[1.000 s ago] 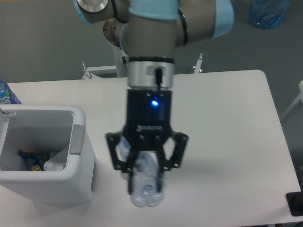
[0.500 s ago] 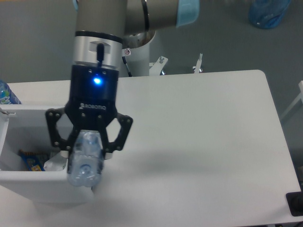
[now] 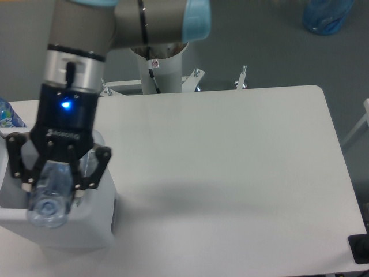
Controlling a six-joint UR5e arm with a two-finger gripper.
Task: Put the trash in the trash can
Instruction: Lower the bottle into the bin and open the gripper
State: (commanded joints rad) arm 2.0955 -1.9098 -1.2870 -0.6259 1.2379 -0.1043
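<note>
The UR5e arm reaches down from the upper left, wrist tilted, its gripper [image 3: 51,190] pointing down at a slant over the white trash can [image 3: 86,228] at the table's [image 3: 230,173] left edge. The fingers are clenched around a crushed clear plastic bottle [image 3: 49,196] (held tilted above the bin's opening). White lettering on the gripper body is too blurred to read; a blue light glows above it.
</note>
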